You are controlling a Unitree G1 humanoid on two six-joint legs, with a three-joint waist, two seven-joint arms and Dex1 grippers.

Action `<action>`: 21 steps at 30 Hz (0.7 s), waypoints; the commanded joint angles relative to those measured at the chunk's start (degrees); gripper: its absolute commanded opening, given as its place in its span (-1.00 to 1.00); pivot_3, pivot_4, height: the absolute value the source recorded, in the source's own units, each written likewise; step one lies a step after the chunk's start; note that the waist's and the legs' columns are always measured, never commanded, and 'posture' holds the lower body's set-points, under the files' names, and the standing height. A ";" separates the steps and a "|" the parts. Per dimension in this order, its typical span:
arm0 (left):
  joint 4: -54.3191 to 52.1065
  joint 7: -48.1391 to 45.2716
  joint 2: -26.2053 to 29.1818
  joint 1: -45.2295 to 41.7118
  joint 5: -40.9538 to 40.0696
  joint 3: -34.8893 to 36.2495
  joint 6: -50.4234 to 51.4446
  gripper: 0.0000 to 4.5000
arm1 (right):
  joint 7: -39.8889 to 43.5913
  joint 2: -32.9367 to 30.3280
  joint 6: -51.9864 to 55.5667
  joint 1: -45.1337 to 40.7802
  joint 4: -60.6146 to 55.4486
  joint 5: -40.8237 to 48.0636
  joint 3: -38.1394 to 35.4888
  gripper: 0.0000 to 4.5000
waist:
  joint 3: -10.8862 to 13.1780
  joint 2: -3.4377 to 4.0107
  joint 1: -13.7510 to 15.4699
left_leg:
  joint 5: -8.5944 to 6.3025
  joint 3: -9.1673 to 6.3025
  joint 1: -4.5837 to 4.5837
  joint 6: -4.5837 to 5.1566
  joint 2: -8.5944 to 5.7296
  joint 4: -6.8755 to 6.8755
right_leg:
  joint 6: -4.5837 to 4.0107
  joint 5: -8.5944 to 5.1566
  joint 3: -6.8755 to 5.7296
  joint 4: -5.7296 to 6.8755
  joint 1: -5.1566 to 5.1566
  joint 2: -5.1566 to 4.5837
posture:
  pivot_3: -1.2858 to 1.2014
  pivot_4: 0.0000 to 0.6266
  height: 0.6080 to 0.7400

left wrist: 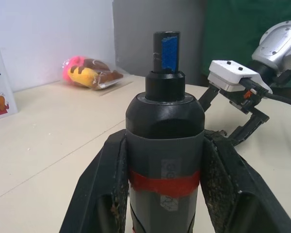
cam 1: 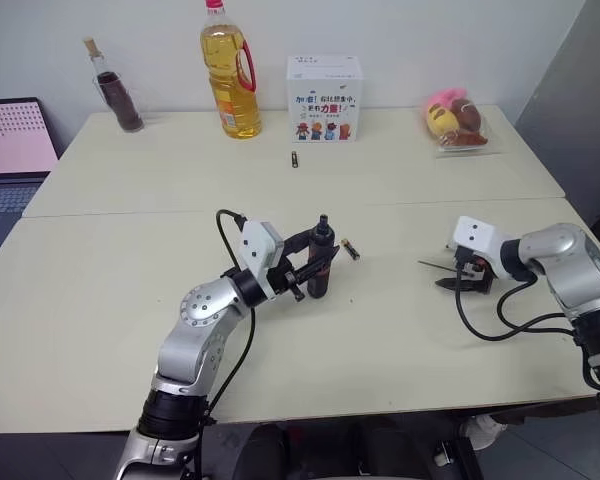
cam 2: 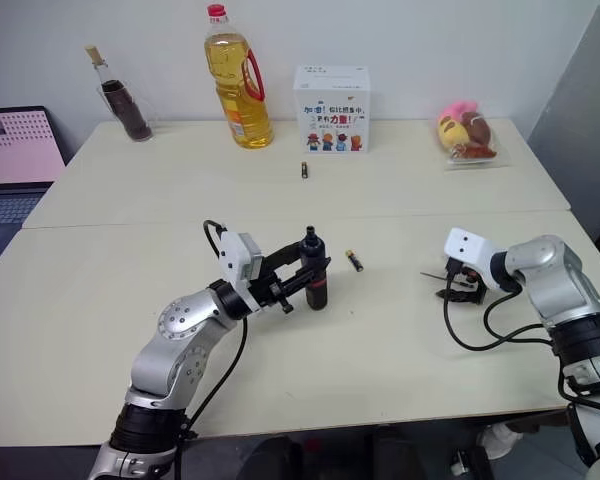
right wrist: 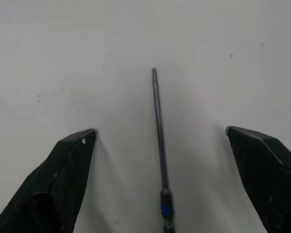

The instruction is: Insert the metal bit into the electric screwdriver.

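so the electric screwdriver (cam 1: 320,262) is standing upright near the middle of the front table, nose up, with the left gripper (cam 1: 308,270) pinched tight on its body from the side. In the left wrist view you can see both black fingers (left wrist: 109,189) pressed against it right at the red band, with the narrow nose sticking up clear above them

the metal bit (right wrist: 158,131) is lying flat on the tabletop well off to the robot's right, nothing touching it. The right gripper (cam 1: 462,281) hangs just over it pointing down, fingers spread wide, and in the right wrist view the rod sits between the two fingertips (right wrist: 77,160) with open table on either side of it. The thicker end with a blue mark is toward the wrist, thin end pointing away

between screwdriver and bit there's a good stretch of bare table (cam 1: 400,330), only a small gold-and-black battery (cam 1: 350,249) lying just beside the screwdriver on the bit's side. Another battery (cam 1: 294,159) is on the back table, past the seam between the two tops

everything else is lined up along the far edge by the wall: dark bottle (cam 1: 118,92), oil bottle (cam 1: 229,75), white box (cam 1: 324,98), bagged plush toy (cam 1: 458,120). A laptop (cam 1: 12,150) sits off the left edge
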 commanded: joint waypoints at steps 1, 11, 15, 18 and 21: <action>-0.71 0.52 0.90 1.25 0.04 0.28 0.63 -0.27 | 0.84 1.12 -1.00 -2.93 2.44 -1.74 1.20 1.00 | 0.00 0.00 -0.03 | 0.00 0.00 0.00 0.00 0.00 0.00 | 0.00 0.00 0.00 0.00 0.00 0.00 | 0.03 -0.52 1.00; -1.34 1.68 0.39 1.56 -0.13 -0.13 0.68 -0.27 | 0.13 2.59 -7.71 -6.93 13.66 -5.94 3.68 0.10 | -0.01 -0.01 0.01 | 0.00 0.00 0.05 0.00 -0.01 0.01 | -0.01 0.00 0.00 0.00 0.05 -0.01 | 0.03 -0.52 1.00; -0.85 1.66 0.19 1.18 -0.15 -0.17 0.38 -0.27 | 3.23 2.17 -8.11 -8.19 17.91 -6.99 5.06 -0.31 | -0.01 0.00 0.09 | 0.00 0.00 0.05 0.00 -0.01 0.01 | -0.01 0.00 0.00 0.00 0.06 -0.03 | 0.03 -0.52 1.00; -0.38 1.79 -0.11 0.81 -0.01 -0.32 0.02 -0.27 | 5.25 2.19 -8.90 -8.27 19.34 -7.51 5.93 -0.57 | -0.02 -0.01 0.10 | 0.00 -0.01 0.06 0.00 0.00 0.02 | -0.01 0.01 -0.01 0.00 0.08 -0.05 | 0.03 -0.52 1.00; -0.14 1.88 -0.33 0.67 0.14 -0.36 -0.19 -0.27 | 5.08 2.72 -10.16 -8.55 20.71 -7.96 6.09 -0.87 | -0.11 -0.15 0.12 | 0.00 -0.02 0.09 0.00 0.00 0.03 | -0.01 0.01 -0.02 -0.02 0.14 -0.07 | 0.03 -0.52 1.00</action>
